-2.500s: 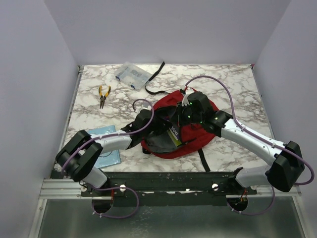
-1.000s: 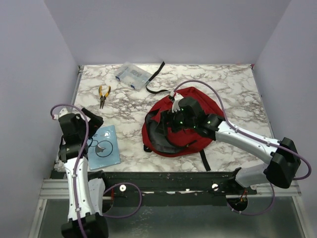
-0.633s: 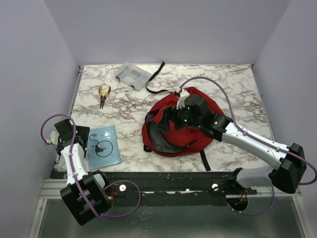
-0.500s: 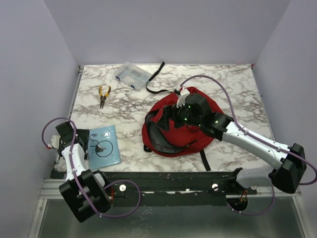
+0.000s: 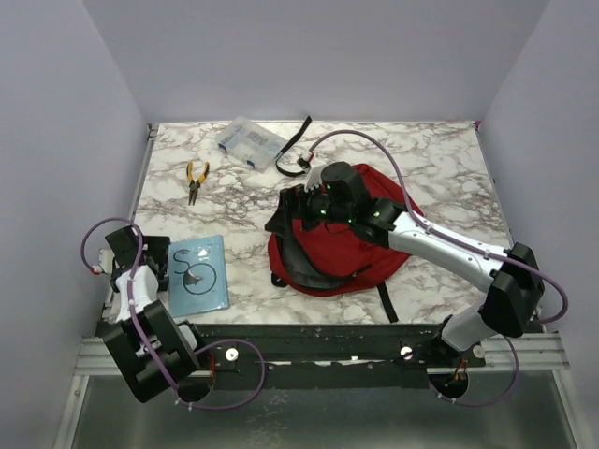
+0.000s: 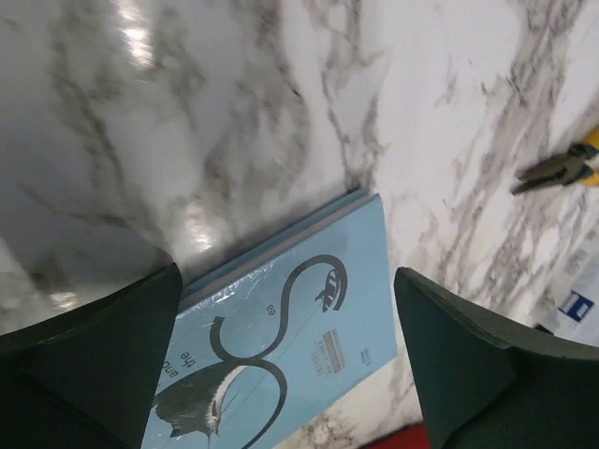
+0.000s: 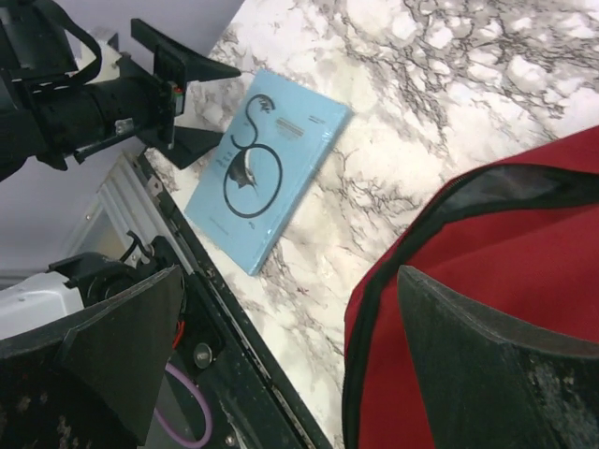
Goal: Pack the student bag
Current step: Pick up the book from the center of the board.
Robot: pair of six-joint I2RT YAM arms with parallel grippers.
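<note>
Right arm (image 5: 440,245) has swung left, off the middle of the student bag (image 5: 351,257) to its far-left rim, and the right jaws have spread from shut to full wide. Left arm (image 5: 131,281) has swung far left and sits folded at the near-left corner.

Right jaws: wide apart, nothing between them. In the wrist view both dark fingers (image 7: 103,365) sit at the lower corners, with red bag fabric and its black-edged rim below the gap. Touching the fabric or just above it: cannot tell.

Left jaws: also wide apart, empty. Fingers (image 6: 84,355) are over the counter (image 6: 234,112), and the end of a blue book (image 6: 299,346) shows in the gap below them, not gripped.

Student bag: dark red, soft, slumped into a flattish round heap, centre-right on the counter. The mouth gapes on its left side, with black lining and black trim along the opening. One black strap (image 5: 384,301) trails toward the near edge. A second strap (image 5: 294,145) runs off the far side toward the back of the counter.

Outward: the blue book lies flat at near-left, cover up with a black S-shaped drawing, apart from the bag. Yellow-handled pliers (image 5: 196,180) lie far-left. Clear plastic box (image 5: 250,142) sits at the far edge, just beside the second strap.
</note>
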